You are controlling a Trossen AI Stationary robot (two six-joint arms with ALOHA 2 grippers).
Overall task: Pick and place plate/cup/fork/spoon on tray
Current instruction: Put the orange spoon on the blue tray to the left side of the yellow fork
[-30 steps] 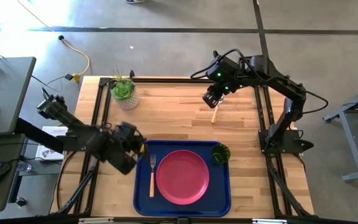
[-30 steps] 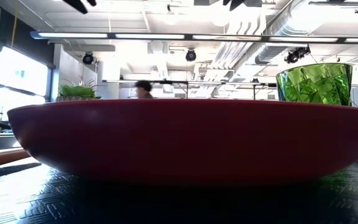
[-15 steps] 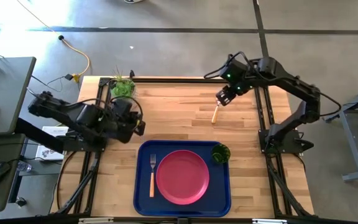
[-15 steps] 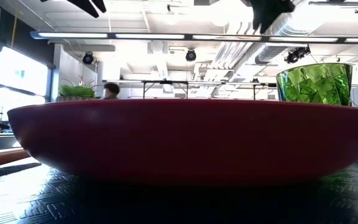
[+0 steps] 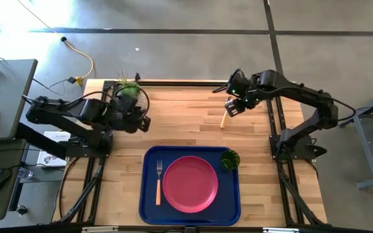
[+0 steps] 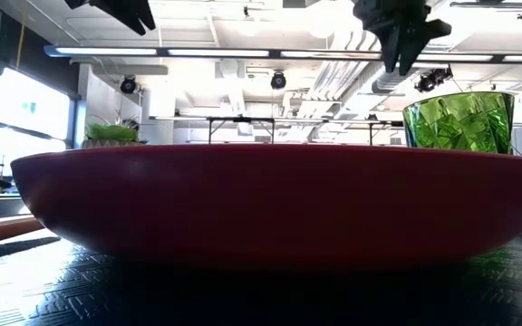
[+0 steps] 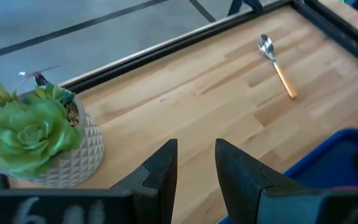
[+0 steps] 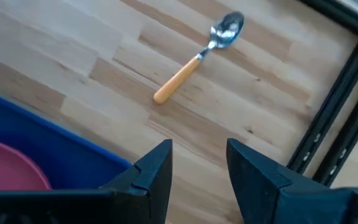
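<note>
The dark blue tray (image 5: pixel 149 200) lies at the table's near middle. On it are the pink-red plate (image 5: pixel 190 184), the fork (image 5: pixel 158 182) left of the plate, and the green cup (image 5: pixel 229 159) in the far right corner. The spoon (image 5: pixel 224 118) lies on the bare wood far right of the tray, and also shows in the right wrist view (image 8: pixel 197 56) and the left wrist view (image 7: pixel 277 66). My right gripper (image 5: pixel 232 107) is open and empty above the spoon's bowl end. My left gripper (image 5: pixel 141 122) is open and empty, beside the plant.
A green succulent in a pale pot (image 5: pixel 128 92) stands at the far left corner, close to my left gripper; it also shows in the left wrist view (image 7: pixel 33 134). Black frame rails (image 5: pixel 272 123) run along the table's edges. Bare wood lies between the plant and the spoon.
My left gripper has drawn back from the tray's left edge toward the table's far edge and the plant, staying open. My right gripper has turned and come down a little over the spoon. The fork, plate, cup and spoon have stayed put.
</note>
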